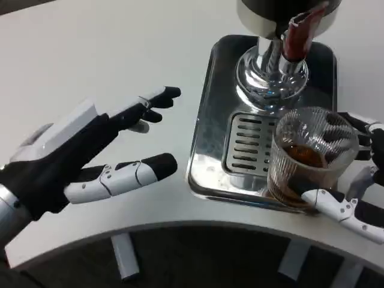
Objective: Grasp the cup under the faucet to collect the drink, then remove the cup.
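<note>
Here's the glass cup [309, 157], held in the air above the metal tray's front right corner just past the slotted drain grate [249, 144]. Brown drink fills its lower part. The right robot hand [354, 180] wraps the cup: dark fingers [360, 129] curl round its far side, and a white finger [327, 204] presses along its base at the front. Behind the cup, on the tray, rises the chrome dispenser base [270, 75], with a red tap handle [298, 33] above it. Well off to the tray's left, the left robot hand [90, 156] hovers over the white desk [90, 54], fingers spread wide, holding nothing.
</note>
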Controlling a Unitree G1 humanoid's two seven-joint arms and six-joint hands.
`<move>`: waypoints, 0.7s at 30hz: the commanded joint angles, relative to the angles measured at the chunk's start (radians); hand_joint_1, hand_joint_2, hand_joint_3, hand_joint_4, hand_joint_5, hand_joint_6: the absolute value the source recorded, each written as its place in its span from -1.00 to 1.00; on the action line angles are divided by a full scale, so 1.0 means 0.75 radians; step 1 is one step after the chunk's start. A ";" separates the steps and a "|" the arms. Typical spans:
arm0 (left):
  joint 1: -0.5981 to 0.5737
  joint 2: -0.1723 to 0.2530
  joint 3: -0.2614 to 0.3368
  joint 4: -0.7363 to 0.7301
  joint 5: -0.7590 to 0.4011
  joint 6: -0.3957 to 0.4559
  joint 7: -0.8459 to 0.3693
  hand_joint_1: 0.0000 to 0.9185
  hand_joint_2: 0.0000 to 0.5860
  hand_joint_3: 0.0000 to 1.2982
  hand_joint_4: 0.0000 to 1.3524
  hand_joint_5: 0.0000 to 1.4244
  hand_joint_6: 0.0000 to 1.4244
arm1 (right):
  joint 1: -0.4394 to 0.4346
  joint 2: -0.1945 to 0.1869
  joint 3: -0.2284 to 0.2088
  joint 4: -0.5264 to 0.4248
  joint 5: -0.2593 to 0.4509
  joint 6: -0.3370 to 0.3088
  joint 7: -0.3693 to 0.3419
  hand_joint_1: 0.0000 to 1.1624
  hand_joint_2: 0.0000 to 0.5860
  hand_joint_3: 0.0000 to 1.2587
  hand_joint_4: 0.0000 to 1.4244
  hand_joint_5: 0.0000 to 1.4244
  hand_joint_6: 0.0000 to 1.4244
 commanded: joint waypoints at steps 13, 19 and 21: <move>0.108 0.098 -0.052 -0.174 0.217 0.036 -0.016 -1.00 -0.56 -0.91 -1.00 -0.95 -0.75 | 0.102 0.028 0.016 -0.153 0.043 -0.094 0.033 0.39 -0.25 0.21 0.15 0.36 0.56; 0.174 0.119 -0.029 -0.270 0.263 0.067 -0.018 -1.00 -0.58 -0.98 -1.00 -1.00 -0.79 | 0.120 0.035 0.043 -0.184 0.039 -0.098 0.051 0.39 -0.25 0.21 0.16 0.37 0.56; 0.198 0.123 -0.015 -0.301 0.270 0.083 -0.020 -1.00 -0.58 -1.00 -1.00 -1.00 -0.81 | 0.117 0.037 0.053 -0.192 0.044 -0.095 0.059 0.40 -0.25 0.21 0.16 0.37 0.56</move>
